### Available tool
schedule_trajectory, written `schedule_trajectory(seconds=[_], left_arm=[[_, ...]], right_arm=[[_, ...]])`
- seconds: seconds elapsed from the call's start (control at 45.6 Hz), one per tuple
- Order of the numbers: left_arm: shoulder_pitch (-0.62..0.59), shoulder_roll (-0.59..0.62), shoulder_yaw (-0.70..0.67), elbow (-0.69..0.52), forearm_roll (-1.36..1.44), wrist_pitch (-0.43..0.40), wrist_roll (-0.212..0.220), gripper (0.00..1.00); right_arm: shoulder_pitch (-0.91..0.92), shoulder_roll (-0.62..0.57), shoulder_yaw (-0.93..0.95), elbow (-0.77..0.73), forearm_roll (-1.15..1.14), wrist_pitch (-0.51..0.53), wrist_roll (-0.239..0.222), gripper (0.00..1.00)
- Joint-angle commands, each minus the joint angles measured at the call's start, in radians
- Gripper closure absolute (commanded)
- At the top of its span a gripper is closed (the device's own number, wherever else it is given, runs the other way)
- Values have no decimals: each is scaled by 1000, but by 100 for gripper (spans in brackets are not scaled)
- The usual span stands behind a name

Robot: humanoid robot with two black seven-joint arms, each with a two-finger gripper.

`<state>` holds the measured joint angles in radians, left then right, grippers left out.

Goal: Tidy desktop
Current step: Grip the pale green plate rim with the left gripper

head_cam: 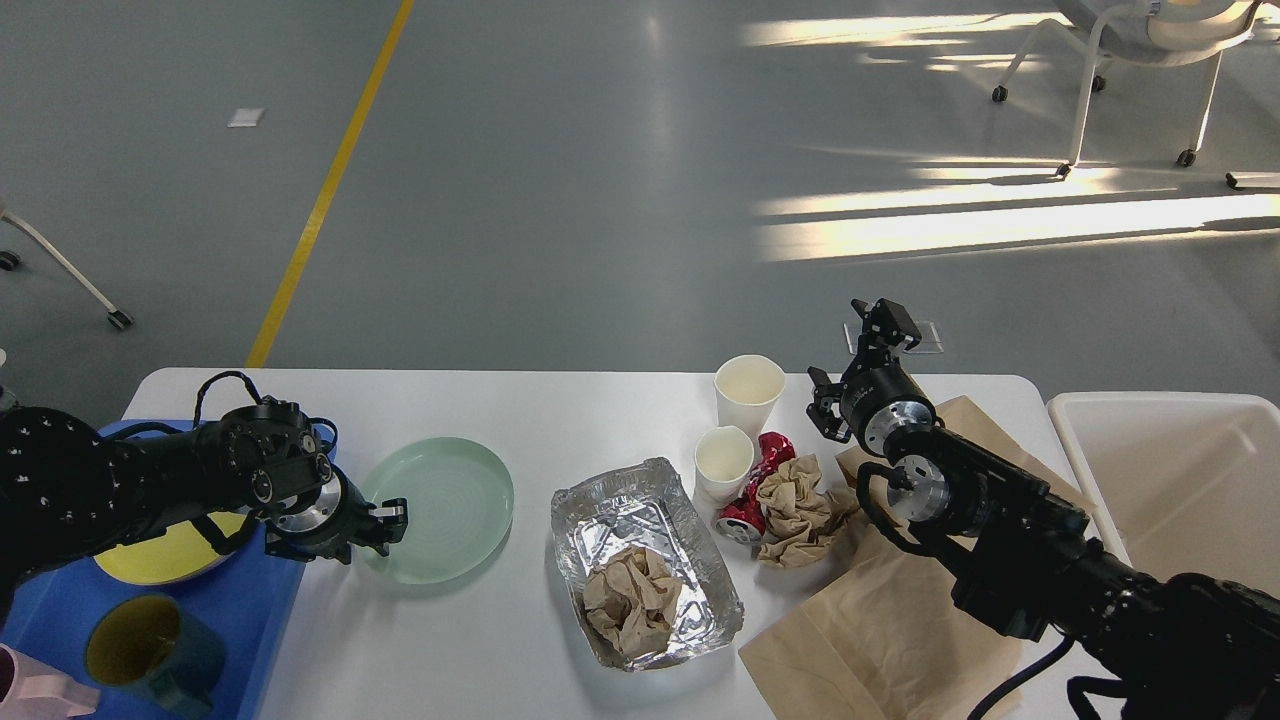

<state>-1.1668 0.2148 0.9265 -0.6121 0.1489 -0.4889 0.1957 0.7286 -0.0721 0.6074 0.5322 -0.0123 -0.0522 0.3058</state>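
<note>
- Two black robot arms reach over the desktop [560,410], a white tabletop with rounded corners whose long axis runs left to right across the head view, far edge toward the grey floor.
- Left gripper [388,522] sits at the near-left rim of a pale green plate [440,508]; its fingers overlap the rim, but a grip cannot be told from this angle.
- Right gripper [868,340] is raised above the far right edge of the desktop, its two fingers spread apart and holding nothing.
- Bare white surface lies along the far edge and in the near-left stretch in front of the plate.
- Mid-table clutter: a foil tray [640,560] holding crumpled brown paper [630,597], two white paper cups [747,390], a crushed red can [750,495], and a flat brown paper bag [880,620] under the right arm.
- Blue tray [250,620] overlaps the left end; a white bin [1170,470] stands just beside the right end.
</note>
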Motion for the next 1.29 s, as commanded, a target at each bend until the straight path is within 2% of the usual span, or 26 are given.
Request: schedule_trajectory(seconds=[0.0,0.088,0.285,0.57,0.767,1.139,1.271], left_arm=[[-1,0,-1,0,0,-2,-2,64],[-1,0,-1,0,-2,-2,-4,65],[1,3,-28,-1,-2,0,-2,75],[1,5,-28,-5,-2,0,-4,80],[2,8,-28,-8,-2,-39,-2,97],[-39,41,-25,-1,-2,-53,-2,99],[-82,75,-28,-3,-2,-97,19,100]], right_arm=[[0,0,0,0,0,0,-1,0],[0,0,0,0,0,0,1,0],[0,0,0,0,0,0,1,0],[0,0,0,0,0,0,1,0],[0,0,0,0,0,0,-1,0],[0,0,0,0,0,0,1,0],[0,0,0,0,0,0,-1,0]])
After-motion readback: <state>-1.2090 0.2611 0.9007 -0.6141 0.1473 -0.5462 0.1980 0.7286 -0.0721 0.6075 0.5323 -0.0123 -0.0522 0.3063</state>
